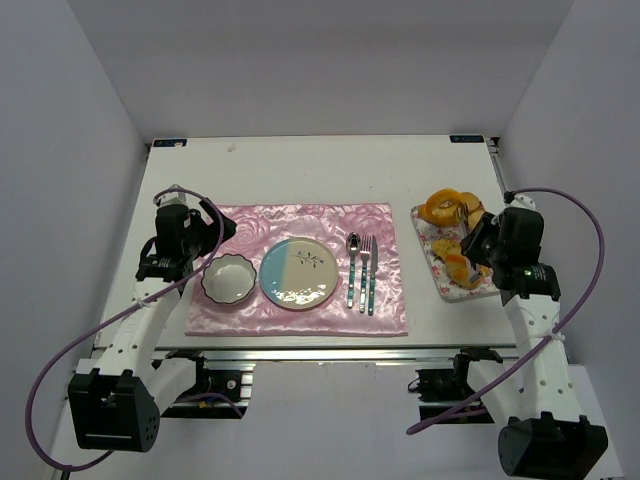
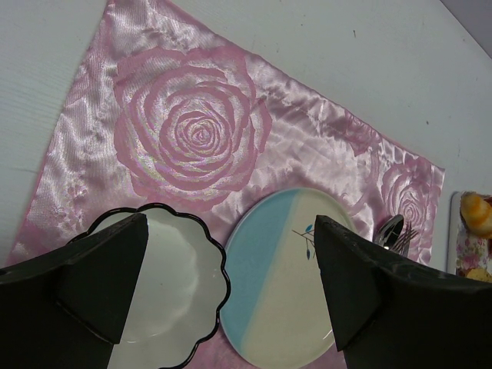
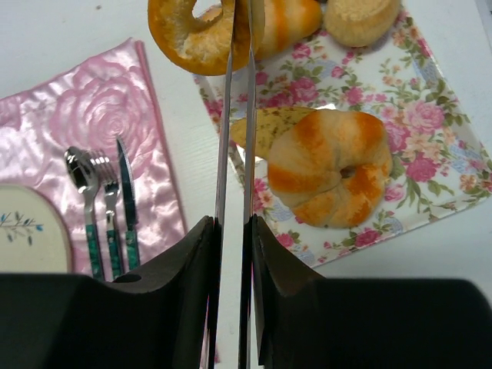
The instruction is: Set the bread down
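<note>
Left pincer (image 2: 231, 221), fingers spread wide, hangs over the left end of a pink rose-patterned placemat (image 1: 300, 222) on the white surface (image 1: 300, 165), just above a white bowl (image 1: 210, 270) with a black scalloped rim. Beside the bowl, a blue-and-cream plate (image 1: 297, 273) lies at the mat's middle; next come a spoon (image 1: 353, 262), fork (image 1: 364, 265) and knife (image 1: 372, 270), side by side near the mat's right edge. A floral tray (image 3: 430, 154) sits off the mat toward the surface's right edge, carrying an orange-striped twisted roll (image 3: 330, 169) and a tan bun (image 3: 357, 15). The bread (image 3: 181, 42), a golden ring, overhangs the tray's far-left corner. Right pincer (image 3: 240, 15), fingers pressed nearly together, pinches the ring's wall.
</note>
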You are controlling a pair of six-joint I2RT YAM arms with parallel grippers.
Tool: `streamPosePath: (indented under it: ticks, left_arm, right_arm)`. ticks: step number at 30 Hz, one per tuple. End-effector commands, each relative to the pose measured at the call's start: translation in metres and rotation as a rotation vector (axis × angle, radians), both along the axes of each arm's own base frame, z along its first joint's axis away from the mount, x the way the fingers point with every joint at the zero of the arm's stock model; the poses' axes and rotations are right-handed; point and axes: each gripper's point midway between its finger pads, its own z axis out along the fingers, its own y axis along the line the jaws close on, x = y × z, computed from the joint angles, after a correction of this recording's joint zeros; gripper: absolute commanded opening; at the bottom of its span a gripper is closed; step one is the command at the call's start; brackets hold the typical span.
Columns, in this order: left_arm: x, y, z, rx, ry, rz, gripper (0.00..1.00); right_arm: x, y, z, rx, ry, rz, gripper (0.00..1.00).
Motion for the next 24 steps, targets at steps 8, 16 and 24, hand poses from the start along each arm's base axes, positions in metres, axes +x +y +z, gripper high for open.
streamPosePath:
  ticks: [8,16,24]
  left_arm:
    - [-0.002,-0.002,0.007,-0.004,-0.024,-0.007,0.98]
    - [-0.004,-0.004,0.007,-0.015,-0.017,-0.011,0.98]
    - [-0.008,-0.005,0.008,-0.025,-0.018,-0.009,0.98]
  right_arm:
    - [-0.016,0.077,0.039,0.126,-0.113,0.399,0.05]
    - [-0.042,0.186,0.019,0.149,-0.032,0.727,0.05]
    - [-0.060,0.260,-0.002,0.163,0.070,0.896,0.05]
